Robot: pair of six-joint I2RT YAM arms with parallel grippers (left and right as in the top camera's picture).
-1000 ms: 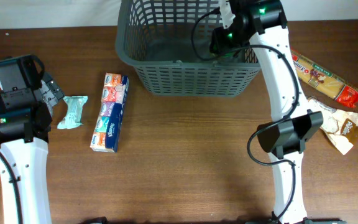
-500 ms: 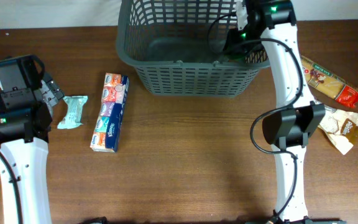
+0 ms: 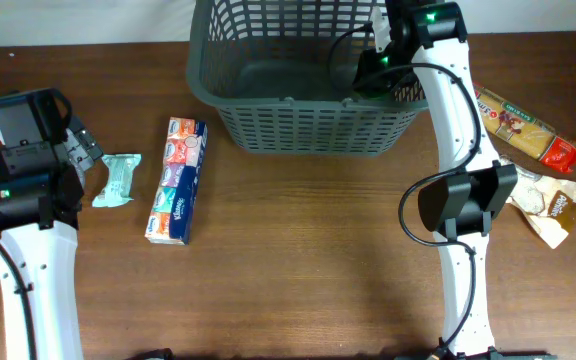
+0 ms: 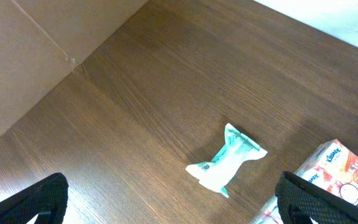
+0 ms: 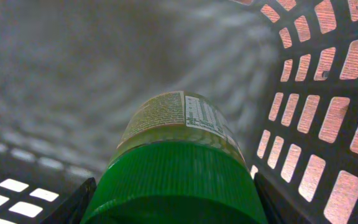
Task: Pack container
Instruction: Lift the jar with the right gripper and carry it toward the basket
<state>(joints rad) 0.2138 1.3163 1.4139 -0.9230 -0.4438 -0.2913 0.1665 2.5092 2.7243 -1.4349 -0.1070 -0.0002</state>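
Note:
The dark grey lattice basket (image 3: 298, 125) stands at the back middle of the table. My right gripper (image 3: 371, 72) reaches down inside its right end and is shut on a jar with a green lid (image 5: 176, 180) and a yellowish label, held close to the slotted wall (image 5: 316, 124). The jar itself is hidden by the arm in the overhead view. My left gripper (image 3: 83, 150) is open and empty above the table at the far left, its fingertips (image 4: 300, 199) spread wide. A small mint-and-white packet (image 4: 227, 163) lies just right of it (image 3: 118, 180).
A long tissue multipack (image 3: 177, 180) lies right of the mint packet. A red and tan pasta packet (image 3: 523, 125) and a white and brown pouch (image 3: 543, 200) lie right of the basket. A cardboard wall (image 4: 36, 68) borders the left side.
My right gripper moved right with the jar, from over the basket's middle-right to its right end, then settled slightly lower there. The left arm has not moved.

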